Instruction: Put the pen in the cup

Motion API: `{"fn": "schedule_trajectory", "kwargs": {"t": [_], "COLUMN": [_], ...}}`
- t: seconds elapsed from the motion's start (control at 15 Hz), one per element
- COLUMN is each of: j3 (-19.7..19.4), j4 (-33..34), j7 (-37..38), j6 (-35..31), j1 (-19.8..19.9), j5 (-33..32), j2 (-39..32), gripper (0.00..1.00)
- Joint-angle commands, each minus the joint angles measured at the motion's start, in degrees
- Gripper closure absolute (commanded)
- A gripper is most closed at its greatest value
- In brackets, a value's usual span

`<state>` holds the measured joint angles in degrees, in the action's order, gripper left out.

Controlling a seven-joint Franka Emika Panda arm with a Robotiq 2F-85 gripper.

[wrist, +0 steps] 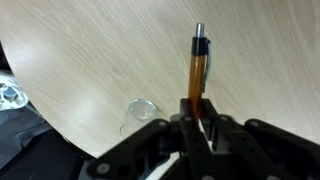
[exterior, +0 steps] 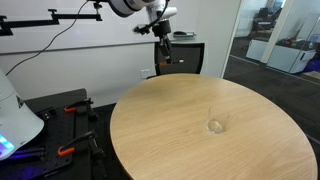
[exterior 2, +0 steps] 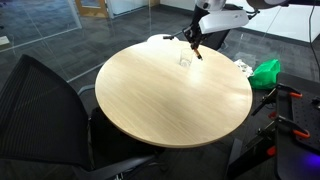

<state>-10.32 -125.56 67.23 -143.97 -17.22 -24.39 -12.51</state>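
The pen (wrist: 198, 65), with an orange barrel and a dark tip, sticks out from between my gripper's (wrist: 200, 115) fingers, which are shut on it. The gripper hangs in the air above the far edge of the round light-wood table (exterior: 190, 140), as both exterior views show (exterior: 163, 45) (exterior 2: 193, 40). The small clear cup (exterior: 215, 125) stands upright on the table, empty. It also shows in an exterior view (exterior 2: 185, 60) and in the wrist view (wrist: 140, 112), to the left of the pen near the table edge.
A black office chair (exterior 2: 40, 100) stands at the near side of the table. A green object (exterior 2: 266, 72) lies beside the table. A black chair (exterior: 182, 58) stands behind the table under the gripper. A white device (exterior: 15, 120) and orange-handled tools (exterior: 68, 110) lie off to the side.
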Motion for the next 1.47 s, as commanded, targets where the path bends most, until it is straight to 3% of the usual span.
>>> {"fn": "schedule_trajectory", "kwargs": {"t": [0.0, 0.07, 0.33, 0.67, 0.93, 1.4], "j3": [2.8, 1.7, -0.1, -1.9, -1.2, 0.9], "j4": [0.1, 1.2, 3.6, 7.5, 10.5, 17.0], "j7": [0.5, 5.2, 21.3, 42.7, 57.7, 75.7], "j6": [0.3, 0.3, -0.5, 2.8, 8.1, 24.4], "j1": [2.8, 2.3, 3.0, 3.4, 5.2, 7.6], "j5": [-0.8, -2.5, -8.5, -23.5, -33.0, -40.5], "j2": [0.0, -0.9, -2.8, -5.2, -7.4, -13.1], "gripper": [0.86, 0.96, 0.96, 0.96, 0.96, 0.96]}}
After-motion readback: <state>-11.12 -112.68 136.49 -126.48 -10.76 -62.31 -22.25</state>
